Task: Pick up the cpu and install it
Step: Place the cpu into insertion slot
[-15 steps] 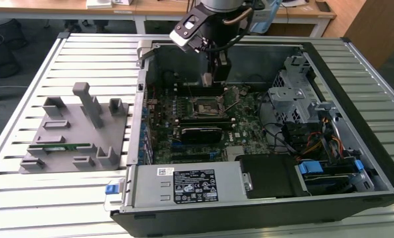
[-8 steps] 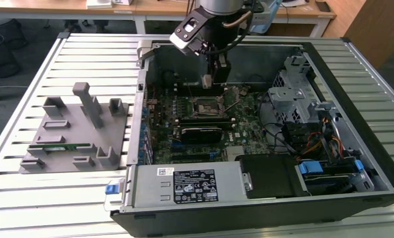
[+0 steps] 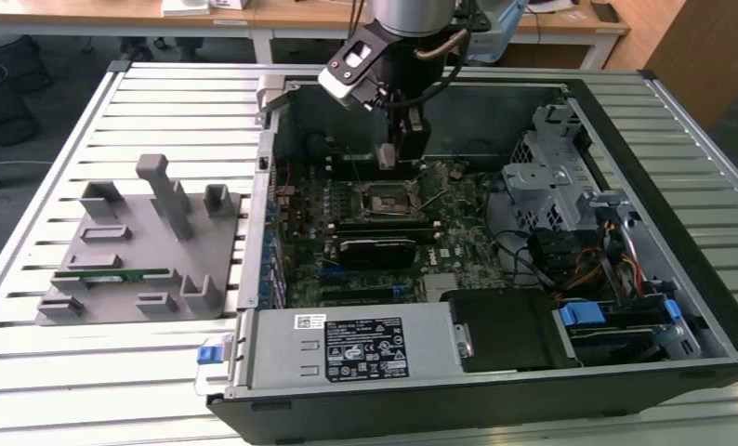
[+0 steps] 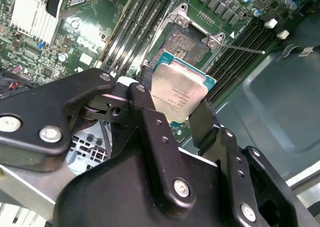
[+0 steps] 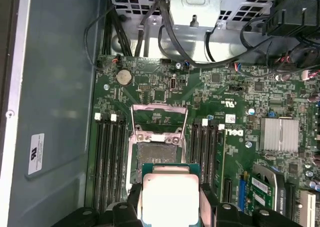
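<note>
Grips the cpu (image 4: 182, 89) by two opposite edges with the gripper (image 4: 174, 99) closed down onto it. Hovers near the open, empty socket (image 5: 157, 157) inside the case (image 3: 494, 409), not touching. Pickup done, by the look of it; seating in the socket left.

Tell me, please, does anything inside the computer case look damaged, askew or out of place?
Nothing stands out. The gripper holds the cpu by two opposite edges, close to the open, empty socket.
</note>
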`<state>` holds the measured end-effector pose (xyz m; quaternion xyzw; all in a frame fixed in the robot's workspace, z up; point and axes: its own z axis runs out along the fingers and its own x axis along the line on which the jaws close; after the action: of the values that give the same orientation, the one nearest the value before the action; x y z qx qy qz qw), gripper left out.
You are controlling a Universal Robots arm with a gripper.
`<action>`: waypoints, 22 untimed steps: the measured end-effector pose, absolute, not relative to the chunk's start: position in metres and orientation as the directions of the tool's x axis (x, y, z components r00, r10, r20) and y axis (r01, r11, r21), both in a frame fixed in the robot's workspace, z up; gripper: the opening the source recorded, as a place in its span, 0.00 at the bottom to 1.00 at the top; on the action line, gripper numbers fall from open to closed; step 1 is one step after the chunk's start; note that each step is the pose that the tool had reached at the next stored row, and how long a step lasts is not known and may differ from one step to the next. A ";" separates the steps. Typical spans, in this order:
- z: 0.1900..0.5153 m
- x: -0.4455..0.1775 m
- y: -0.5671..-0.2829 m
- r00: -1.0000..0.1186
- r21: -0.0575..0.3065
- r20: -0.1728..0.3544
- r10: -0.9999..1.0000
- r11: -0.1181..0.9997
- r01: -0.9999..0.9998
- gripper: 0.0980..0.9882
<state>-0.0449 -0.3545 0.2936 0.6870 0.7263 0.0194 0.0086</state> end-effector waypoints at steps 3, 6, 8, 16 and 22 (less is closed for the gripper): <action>0.288 -0.045 -0.354 -0.056 0.040 0.014 0.998 0.055 0.998 0.50; 0.283 -0.045 -0.353 -0.056 0.040 0.014 0.998 0.055 0.998 0.50; 0.279 -0.045 -0.353 -0.056 0.040 0.014 0.998 0.055 0.998 0.50; 0.269 -0.045 -0.353 -0.056 0.040 0.014 0.998 0.055 0.998 0.50; 0.266 -0.045 -0.353 -0.056 0.040 0.014 0.998 0.055 0.998 0.50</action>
<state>-0.0450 -0.3534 0.2660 0.6871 0.7263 0.0194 0.0086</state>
